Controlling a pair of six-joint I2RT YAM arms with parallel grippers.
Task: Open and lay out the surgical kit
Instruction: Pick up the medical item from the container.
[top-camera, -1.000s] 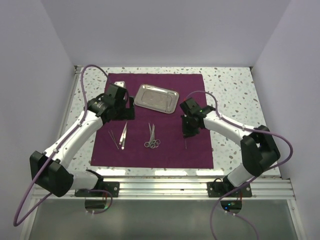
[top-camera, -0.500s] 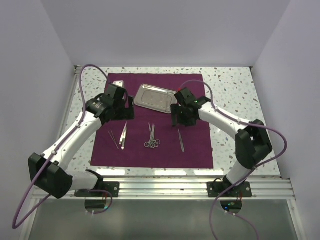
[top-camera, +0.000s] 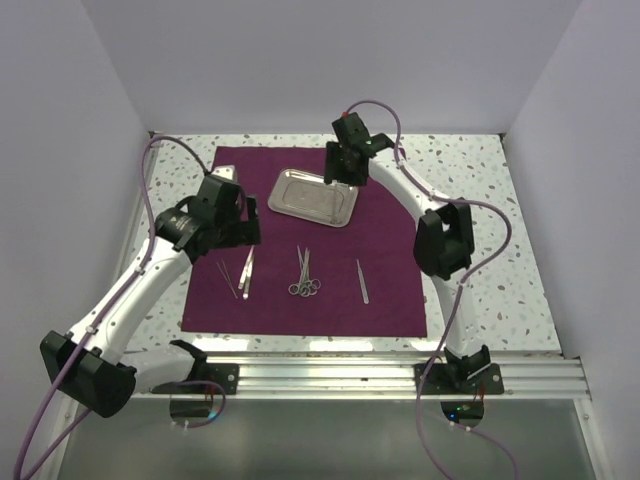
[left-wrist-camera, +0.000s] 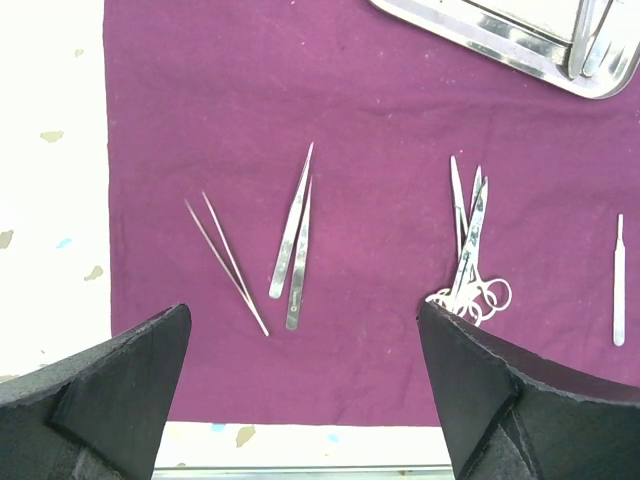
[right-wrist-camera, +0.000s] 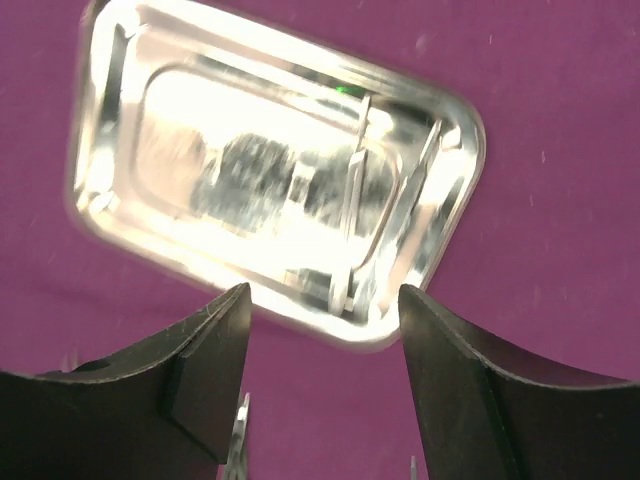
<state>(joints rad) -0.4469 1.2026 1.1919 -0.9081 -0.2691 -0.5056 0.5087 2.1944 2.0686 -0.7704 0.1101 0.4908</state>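
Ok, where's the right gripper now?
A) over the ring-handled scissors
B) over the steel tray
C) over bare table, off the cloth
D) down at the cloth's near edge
B: the right gripper hangs open above the steel tray, which fills its wrist view, while the scissors lie nearer the arm bases on the cloth.

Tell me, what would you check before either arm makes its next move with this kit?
1. Purple cloth spread flat: ok.
2. Left pincer open and empty: ok.
3. Right pincer open, empty, above the steel tray: ok.
4. Ring-handled scissors lying separate: not ok, their rings overlap.
5. Tray emptied: cannot tell; the streaks inside may be tools or reflections.
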